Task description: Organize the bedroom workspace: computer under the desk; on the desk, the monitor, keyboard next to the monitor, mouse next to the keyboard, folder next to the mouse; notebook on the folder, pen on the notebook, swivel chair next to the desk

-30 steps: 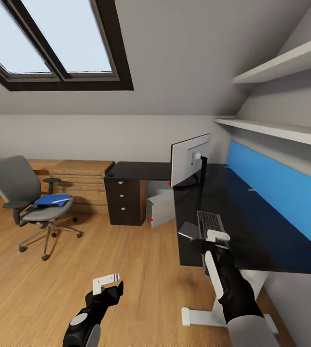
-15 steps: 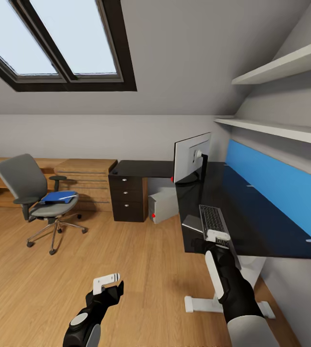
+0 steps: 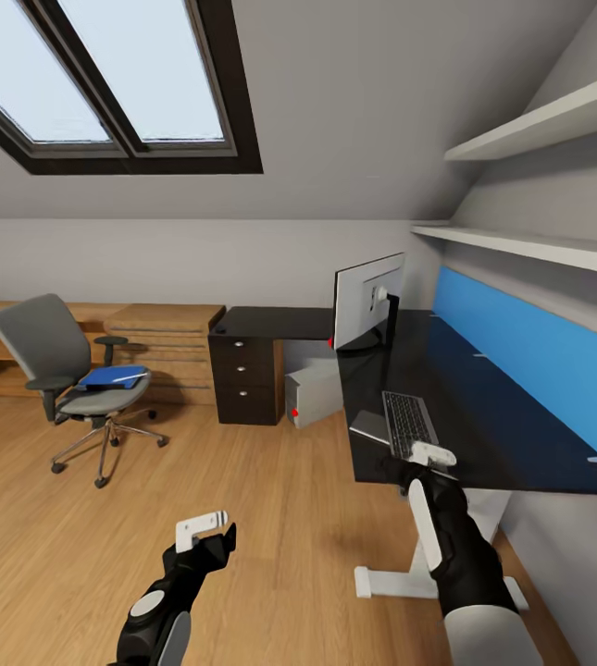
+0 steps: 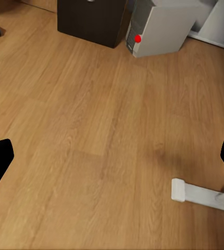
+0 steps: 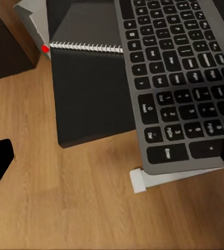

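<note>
From the head we see the keyboard (image 3: 409,425) lying on the desk (image 3: 511,435) near its front edge, the monitor (image 3: 368,300) beyond it, the computer (image 3: 315,393) beneath, and the folder (image 3: 113,377) on the swivel chair (image 3: 67,381). Our right gripper (image 3: 430,454) hovers at the keyboard's near end; our left gripper (image 3: 200,526) hangs over the floor (image 3: 270,518). In both wrist views we see the fingers spread wide, holding nothing. At the right wrist, the keyboard (image 5: 177,78) overhangs the desk edge beside a spiral notebook (image 5: 91,28).

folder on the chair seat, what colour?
Bright blue. The folder lies on the swivel chair's grey seat; the head view shows it best.
</note>
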Motion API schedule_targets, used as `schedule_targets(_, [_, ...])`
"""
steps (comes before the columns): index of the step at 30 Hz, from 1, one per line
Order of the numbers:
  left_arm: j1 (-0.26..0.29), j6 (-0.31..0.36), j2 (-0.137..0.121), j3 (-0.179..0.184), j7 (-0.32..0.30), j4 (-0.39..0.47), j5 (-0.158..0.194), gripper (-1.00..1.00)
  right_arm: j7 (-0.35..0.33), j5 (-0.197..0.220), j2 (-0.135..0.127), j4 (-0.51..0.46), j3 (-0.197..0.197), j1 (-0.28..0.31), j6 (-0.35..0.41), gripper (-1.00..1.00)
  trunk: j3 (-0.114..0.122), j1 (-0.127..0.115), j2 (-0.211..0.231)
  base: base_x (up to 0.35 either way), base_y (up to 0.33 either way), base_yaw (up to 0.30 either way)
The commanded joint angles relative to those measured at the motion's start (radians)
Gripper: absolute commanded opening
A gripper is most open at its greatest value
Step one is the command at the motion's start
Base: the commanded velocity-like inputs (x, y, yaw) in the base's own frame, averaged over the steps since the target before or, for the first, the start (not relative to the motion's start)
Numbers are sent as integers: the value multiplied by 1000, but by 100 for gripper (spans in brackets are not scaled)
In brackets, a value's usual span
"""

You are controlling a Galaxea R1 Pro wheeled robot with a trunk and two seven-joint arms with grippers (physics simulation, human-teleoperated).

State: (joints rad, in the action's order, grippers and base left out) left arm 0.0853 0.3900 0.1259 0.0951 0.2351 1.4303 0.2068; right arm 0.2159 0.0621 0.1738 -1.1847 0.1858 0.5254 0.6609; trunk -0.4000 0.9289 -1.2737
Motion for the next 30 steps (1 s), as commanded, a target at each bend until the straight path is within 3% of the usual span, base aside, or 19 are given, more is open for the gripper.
schedule_targets(1, [1, 4, 0, 2, 9, 3, 11, 100, -2, 7, 1, -8, 11, 1, 3, 100, -4, 4, -8, -1, 0, 0])
schedule_targets(9, [1, 5, 0, 1, 10, 6, 11, 100, -73, 5, -1, -37, 64, 1, -14, 100, -30, 35, -64, 0, 0, 0])
schedule_targets(16, [1, 6, 1, 1, 10, 7, 10, 100, -113, 6, -37, -39, 103, 1, -94, 100, -51, 61, -113, 0, 0, 0])
schedule_targets(21, [1, 6, 1, 2, 10, 7, 11, 100, -194, 8, -52, -37, 202, 1, -157, 100, -67, 81, -148, 0, 0, 0])
schedule_targets(27, [1, 6, 1, 2, 10, 6, 10, 100, -351, 9, -54, -37, 356, 1, -177, 100, -86, 104, -190, 0, 0, 0])
schedule_targets(30, [1, 6, 1, 2, 10, 6, 10, 100, -426, 18, -55, -38, 411, 1, -179, 100, -95, 115, -211, 0, 0, 0])
